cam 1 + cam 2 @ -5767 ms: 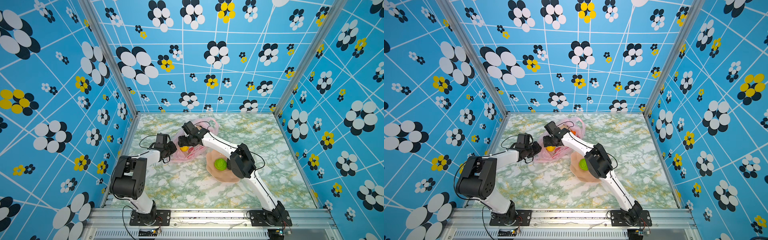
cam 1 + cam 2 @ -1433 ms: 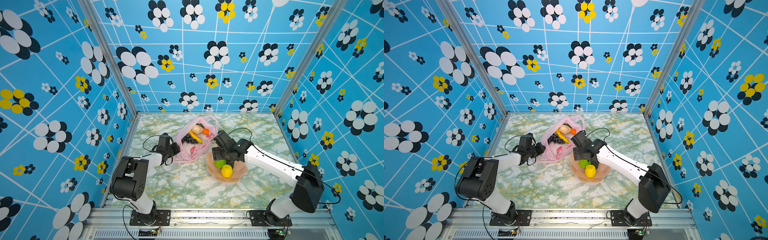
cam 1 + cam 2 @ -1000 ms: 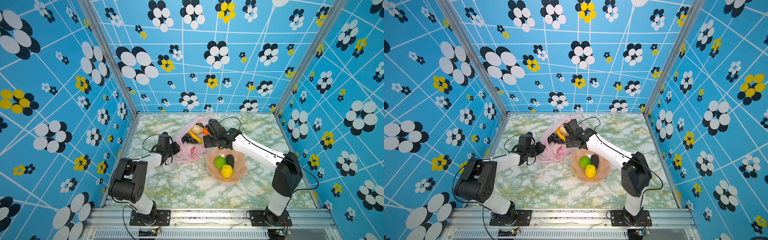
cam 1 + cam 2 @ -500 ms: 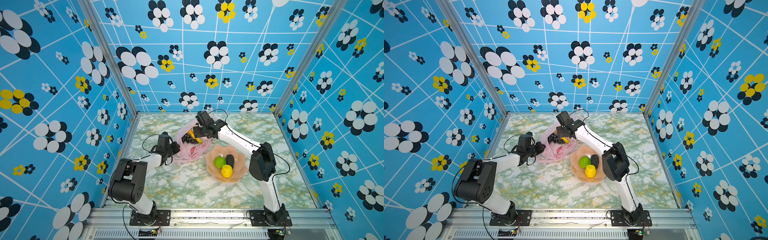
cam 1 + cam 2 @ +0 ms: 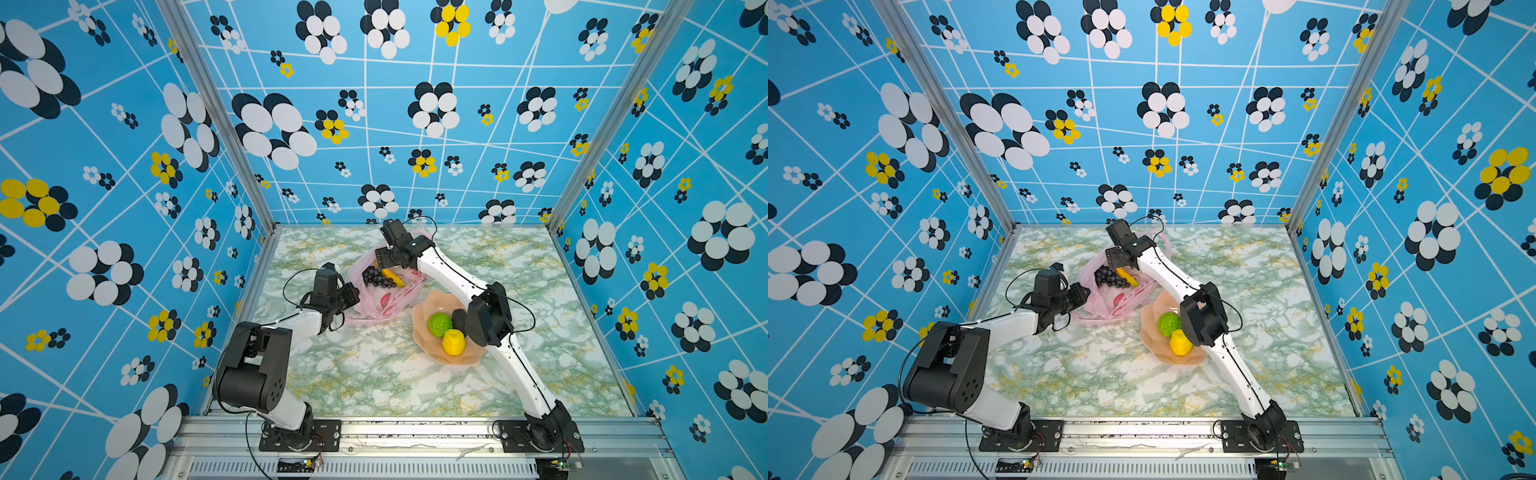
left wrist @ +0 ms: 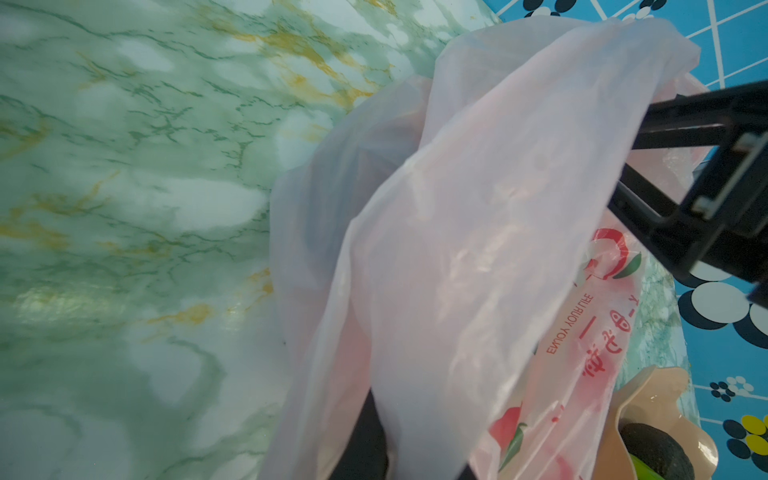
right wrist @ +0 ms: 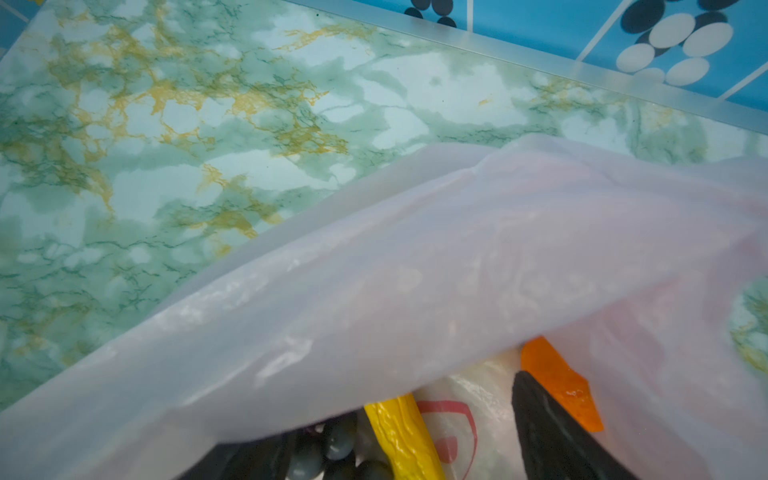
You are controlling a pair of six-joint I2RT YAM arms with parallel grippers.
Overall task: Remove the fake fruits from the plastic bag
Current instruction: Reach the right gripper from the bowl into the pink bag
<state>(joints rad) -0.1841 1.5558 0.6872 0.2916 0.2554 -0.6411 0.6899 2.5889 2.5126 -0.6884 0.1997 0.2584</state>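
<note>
In both top views the right pincer (image 5: 383, 261), jaws spread, has swung from the dish (image 5: 457, 360), now holding three fake fruits (image 5: 439, 324), into the mouth of the plastic bag (image 5: 388, 301). The left pincer (image 5: 1079, 296) pinches the bag's rim.

Left wrist: pink film drapes over that pincer.

Right wrist: banana (image 7: 399, 428) and grape bunch (image 7: 332, 451) lie between the fingers (image 7: 548, 432), seemingly ready for picking.

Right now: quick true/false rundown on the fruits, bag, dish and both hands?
1. The dish holds a green fruit, a yellow fruit and a dark fruit. True.
2. The banana lies in the dish. False: the banana is inside the plastic bag, beside the grape bunch.
3. The left hand is shut on the plastic bag's edge. True.
4. The right hand hovers over the dish. False: the right hand is at the bag's mouth, open.
</note>
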